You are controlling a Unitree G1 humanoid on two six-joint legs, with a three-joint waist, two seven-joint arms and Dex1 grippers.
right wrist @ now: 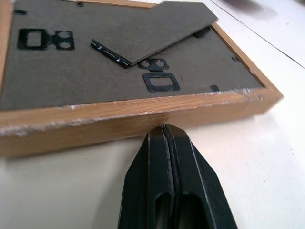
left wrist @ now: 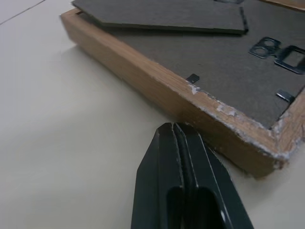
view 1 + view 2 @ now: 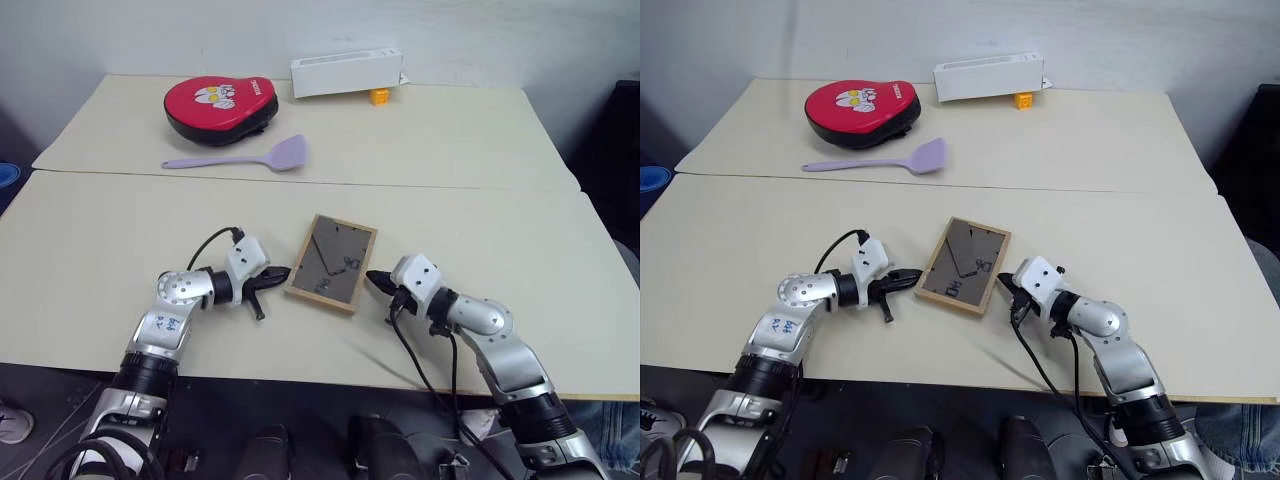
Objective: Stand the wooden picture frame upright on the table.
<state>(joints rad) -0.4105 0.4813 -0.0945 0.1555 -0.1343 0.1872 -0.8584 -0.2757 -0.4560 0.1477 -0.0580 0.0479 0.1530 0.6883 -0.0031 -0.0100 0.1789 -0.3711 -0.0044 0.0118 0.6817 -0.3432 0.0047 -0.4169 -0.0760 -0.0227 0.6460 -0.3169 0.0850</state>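
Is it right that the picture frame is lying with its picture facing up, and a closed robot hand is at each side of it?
Not quite. The wooden picture frame lies picture down: its dark back with the easel stand faces up, as the right wrist view shows. The rest holds: the closed left hand and right hand sit at its sides.

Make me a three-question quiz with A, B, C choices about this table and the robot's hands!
1. Where is the long white oblong box?
A. near edge
B. far edge
C. on the frame

2. What colour is the flat plastic spatula?
A. lilac
B. green
C. black

3. How does the small light-wood picture frame lie?
A. upright
B. picture up
C. back up

Answers: 1 B, it sits at the cream table's far edge. 2 A, pale purple. 3 C, its dark back shows, with the shut left gripper and shut right gripper at its sides.
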